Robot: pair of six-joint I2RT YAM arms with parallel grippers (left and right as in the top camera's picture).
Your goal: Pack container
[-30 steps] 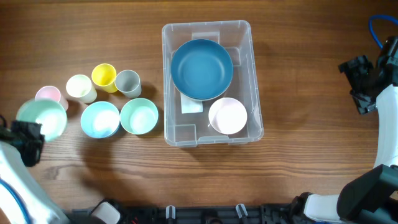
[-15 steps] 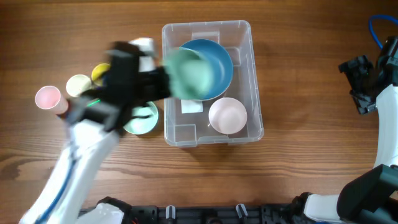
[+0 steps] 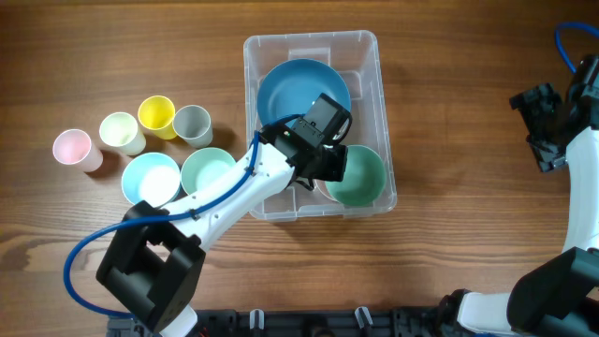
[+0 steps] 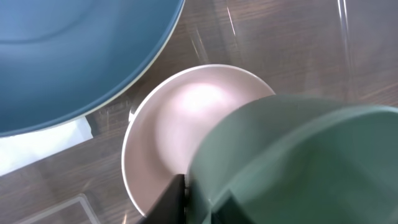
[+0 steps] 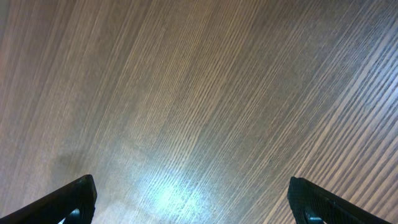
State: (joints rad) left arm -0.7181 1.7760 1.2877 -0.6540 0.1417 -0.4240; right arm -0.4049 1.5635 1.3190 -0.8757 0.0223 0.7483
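Observation:
The clear plastic container point(image 3: 374, 56) stands at the table's middle. A big blue bowl point(image 3: 290, 89) lies in its far half, also in the left wrist view point(image 4: 68, 56). My left gripper point(image 3: 339, 167) is shut on the rim of a green bowl point(image 3: 360, 178) and holds it over a pink bowl point(image 4: 180, 124) in the container's near right corner. In the overhead view the green bowl hides the pink one. My right gripper point(image 3: 543, 126) is open and empty over bare table at the far right.
Left of the container stand a light blue bowl point(image 3: 150, 178), a mint bowl point(image 3: 208, 171), and pink point(image 3: 72, 148), cream point(image 3: 120, 131), yellow point(image 3: 156, 115) and grey point(image 3: 192, 123) cups. A white label point(image 4: 37, 146) lies on the container's floor.
My left arm picked the green bowl from the far left and carried it right, over the container, down onto the pink bowl. The right arm has not moved.

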